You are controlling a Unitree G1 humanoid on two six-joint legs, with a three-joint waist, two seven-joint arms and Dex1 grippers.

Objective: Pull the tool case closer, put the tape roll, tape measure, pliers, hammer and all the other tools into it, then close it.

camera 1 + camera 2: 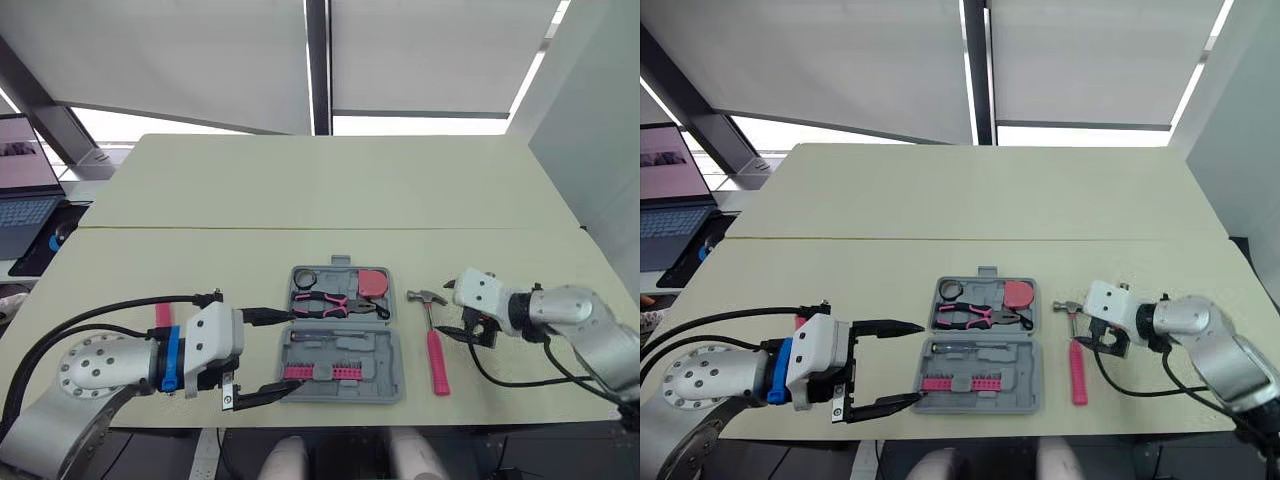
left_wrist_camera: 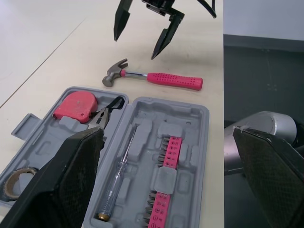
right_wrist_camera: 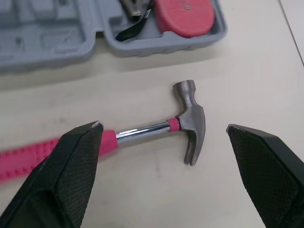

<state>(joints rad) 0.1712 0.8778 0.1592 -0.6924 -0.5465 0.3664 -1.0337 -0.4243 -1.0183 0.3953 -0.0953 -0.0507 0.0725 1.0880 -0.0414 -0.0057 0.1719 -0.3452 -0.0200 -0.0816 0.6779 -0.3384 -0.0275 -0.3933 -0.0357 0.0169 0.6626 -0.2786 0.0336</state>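
Note:
The grey tool case (image 1: 385, 385) lies open near the table's front edge. Its far half holds the tape roll (image 1: 305, 278), the pink-handled pliers (image 1: 335, 303) and the pink tape measure (image 1: 375, 283). Its near half holds a screwdriver (image 2: 116, 183) and pink bit strips (image 1: 320, 372). The hammer (image 1: 436, 355) lies on the table just right of the case, head away from me. My right gripper (image 3: 164, 127) hovers open just right of the hammer's neck, touching nothing. My left gripper (image 1: 293, 350) is open at the case's left side, its fingers reaching over the near half.
A small pink object (image 1: 163, 313) lies on the table left of the case, partly behind my left arm. A laptop (image 1: 20, 210) sits on a side surface at far left. The table's front edge (image 1: 420, 415) runs just below the case.

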